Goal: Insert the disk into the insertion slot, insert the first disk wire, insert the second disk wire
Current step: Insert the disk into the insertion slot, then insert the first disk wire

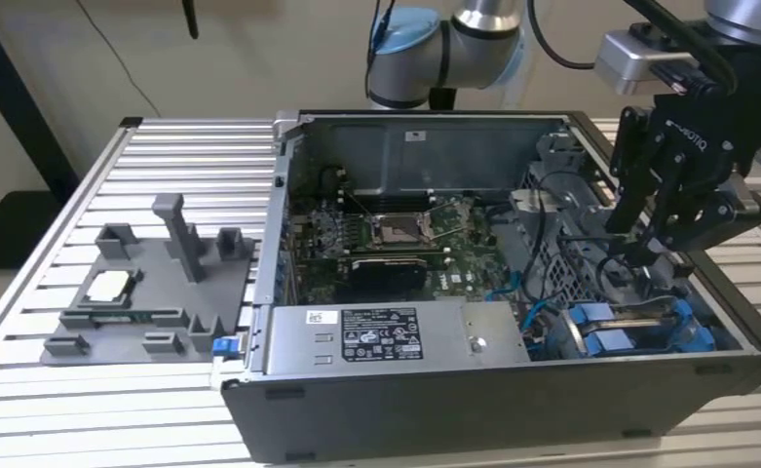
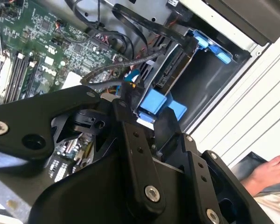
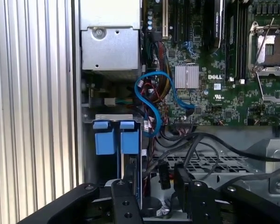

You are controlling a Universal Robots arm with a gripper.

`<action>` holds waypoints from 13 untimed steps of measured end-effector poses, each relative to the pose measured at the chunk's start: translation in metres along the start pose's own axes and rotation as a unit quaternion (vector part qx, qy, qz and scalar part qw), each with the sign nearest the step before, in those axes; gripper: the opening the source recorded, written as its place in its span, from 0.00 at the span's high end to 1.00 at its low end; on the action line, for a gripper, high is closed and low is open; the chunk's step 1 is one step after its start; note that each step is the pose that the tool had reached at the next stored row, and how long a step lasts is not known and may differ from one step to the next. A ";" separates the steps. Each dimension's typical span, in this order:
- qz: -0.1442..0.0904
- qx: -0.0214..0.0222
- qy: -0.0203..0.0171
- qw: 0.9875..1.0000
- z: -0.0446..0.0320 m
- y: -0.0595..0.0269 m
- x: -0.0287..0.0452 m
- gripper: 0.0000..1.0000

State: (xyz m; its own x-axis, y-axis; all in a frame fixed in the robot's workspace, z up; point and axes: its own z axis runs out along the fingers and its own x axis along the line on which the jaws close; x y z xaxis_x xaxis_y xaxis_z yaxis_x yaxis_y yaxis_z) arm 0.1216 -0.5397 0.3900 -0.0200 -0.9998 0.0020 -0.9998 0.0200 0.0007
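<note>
The pincer [image 1: 647, 255], jaws apart, hangs just above the disk [image 1: 621, 336], which lies lengthwise in its bay, with black wires [image 3: 164, 176] beside it.

The disk carrier [image 3: 129, 140] is bright blue, the motherboard [image 3: 210, 93] green, the case [image 1: 484, 419] dark grey.

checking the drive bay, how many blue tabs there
2 in the first wrist view: one blue tab by the case wall, the other beside it; more may be hidden
</note>
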 end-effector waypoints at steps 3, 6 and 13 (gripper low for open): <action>0.000 0.000 0.000 1.000 0.0019 0.0000 -0.0023 0.53; 0.000 0.000 0.000 1.000 0.0036 0.0001 -0.0040 0.53; 0.000 0.000 0.000 1.000 0.0064 0.0001 -0.0069 0.69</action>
State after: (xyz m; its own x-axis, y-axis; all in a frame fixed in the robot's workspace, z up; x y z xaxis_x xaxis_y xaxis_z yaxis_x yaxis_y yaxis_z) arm 0.1216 -0.5328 0.3836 -0.0199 -0.9998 0.0017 -0.9998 0.0200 0.0007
